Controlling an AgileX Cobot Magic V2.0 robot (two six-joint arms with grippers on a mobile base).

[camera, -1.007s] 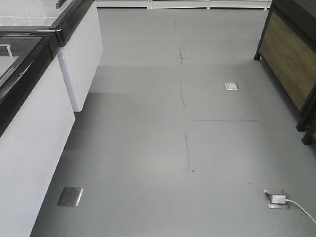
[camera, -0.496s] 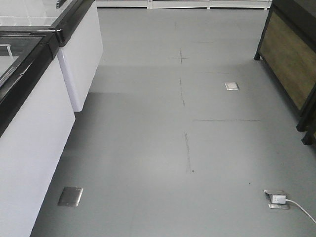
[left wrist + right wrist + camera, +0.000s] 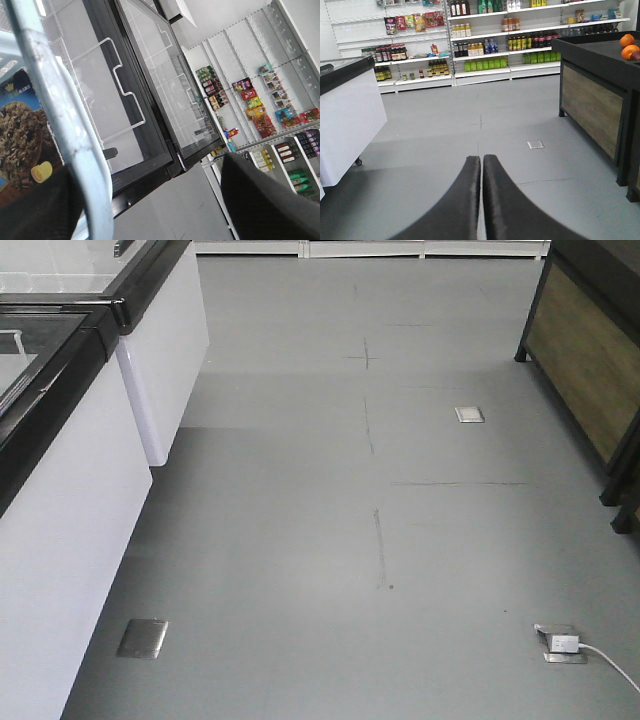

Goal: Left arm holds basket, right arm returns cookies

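Right gripper (image 3: 481,159): the two black jaws are pressed together with nothing between them, low centre of the right wrist view, pointing down the shop aisle. Left gripper (image 3: 150,163): jaws spread wide, one at lower left and one at lower right of the left wrist view. The light blue basket (image 3: 75,115) shows mainly as its hoop handle, running from upper left down to the bottom edge and lying against the lower-left jaw, well clear of the other; a bit of slotted wall sits at the far left edge. Grey floor (image 3: 350,540) fills the front view, no arm in it. White chest freezer (image 3: 60,520) with a black-framed glass lid runs along the left side; the same lid crosses the middle of the left wrist view. White wall shelves (image 3: 485,45) of bottles and packets span the top of the right wrist view. Dark produce stand (image 3: 592,100) with a wood panel is at the right. Navy cookie package (image 3: 20,130) with a cookie picture is at the left edge behind the handle; whether it lies inside the basket can't be told. Oranges (image 3: 629,46) sit on the stand, upper right. Steel floor plates (image 3: 141,638) are lower left and upper right of centre, and a white plug (image 3: 565,643) with a cable is lower right.
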